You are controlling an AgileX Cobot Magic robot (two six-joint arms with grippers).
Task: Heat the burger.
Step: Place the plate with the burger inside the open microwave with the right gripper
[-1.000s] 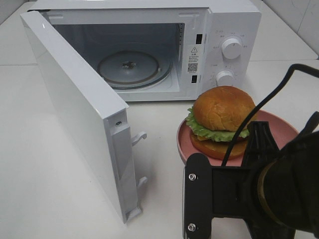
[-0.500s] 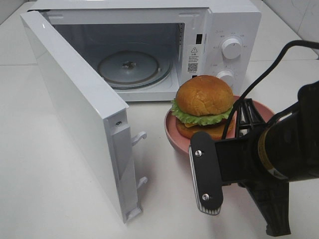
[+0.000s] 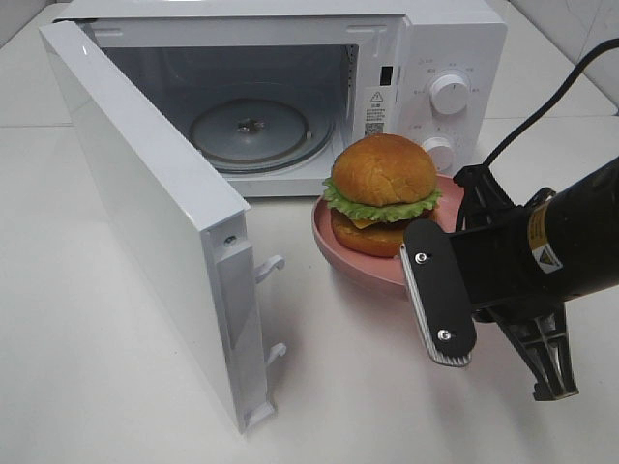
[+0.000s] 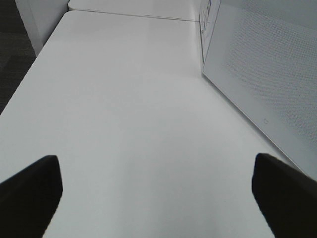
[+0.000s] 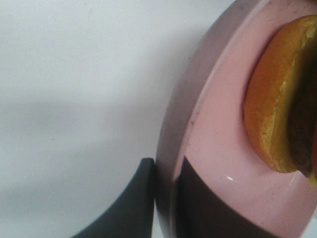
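Now we are pinching the pink plate (image 3: pixel 338 259) by its rim with our right gripper (image 5: pixel 166 198), holding the burger (image 3: pixel 383 191) on it just before the microwave (image 3: pixel 435 43), its door (image 3: pixel 145 213) standing wide. Our left gripper (image 4: pixel 158 193) is hanging open, empty, over the white table (image 4: pixel 124 99).

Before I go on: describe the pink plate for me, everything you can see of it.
The pink plate is round and shallow, smooth, with a raised rim; it looks like ceramic or plastic. The burger sits near its middle. The right gripper is shut on its rim, one finger outside and one inside. The plate is roughly level, just in front of the open microwave, and seems lifted off the table, judging by the shadow below it.
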